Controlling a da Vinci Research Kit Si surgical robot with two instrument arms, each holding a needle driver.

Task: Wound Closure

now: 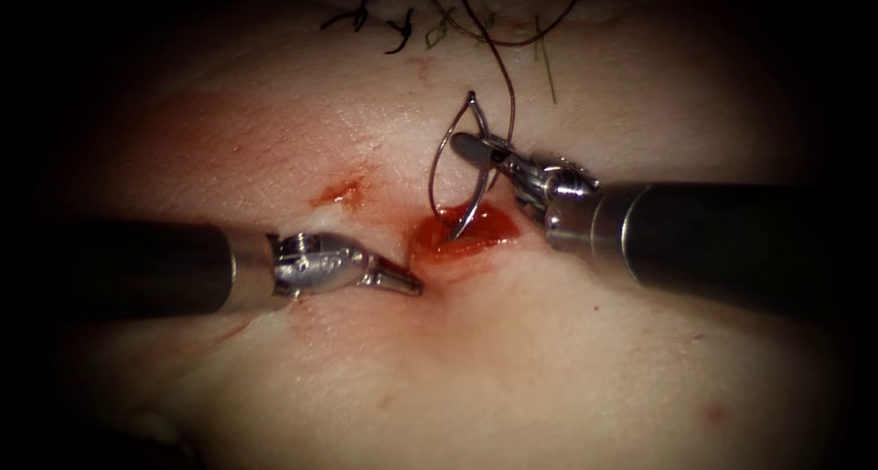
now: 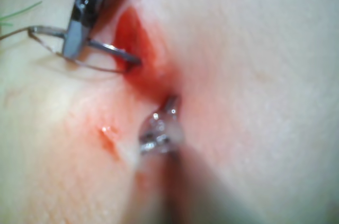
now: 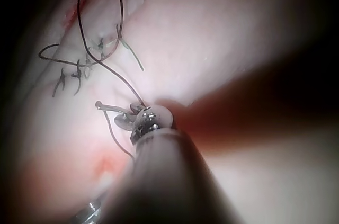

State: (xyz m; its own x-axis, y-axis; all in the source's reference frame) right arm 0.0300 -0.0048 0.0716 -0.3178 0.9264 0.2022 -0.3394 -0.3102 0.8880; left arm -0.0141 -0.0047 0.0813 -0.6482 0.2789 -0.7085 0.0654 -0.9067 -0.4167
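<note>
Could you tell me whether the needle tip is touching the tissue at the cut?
Touching. In the endoscope view the right end effector holds the needle near its thread end, and its tip sits in the red fluid on the tissue.

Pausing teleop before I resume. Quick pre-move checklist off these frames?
1. Right arm's tool gripping the curved steel needle: ok, jaws shut on it near the thread end of its curve.
2. Needle tip location: ok, it points down into the red fluid at the cut; whether it has entered the pale pork tissue: cannot tell.
3. Left arm's tool free: ok, jaws closed, holding nothing, tip resting left of the cut.
4. Dark thread clear of both tools: no, it runs from the needle's end down to the cut and passes right by the right tool's jaws.
5. Earlier dark stitches above the cut: ok, in place.
</note>
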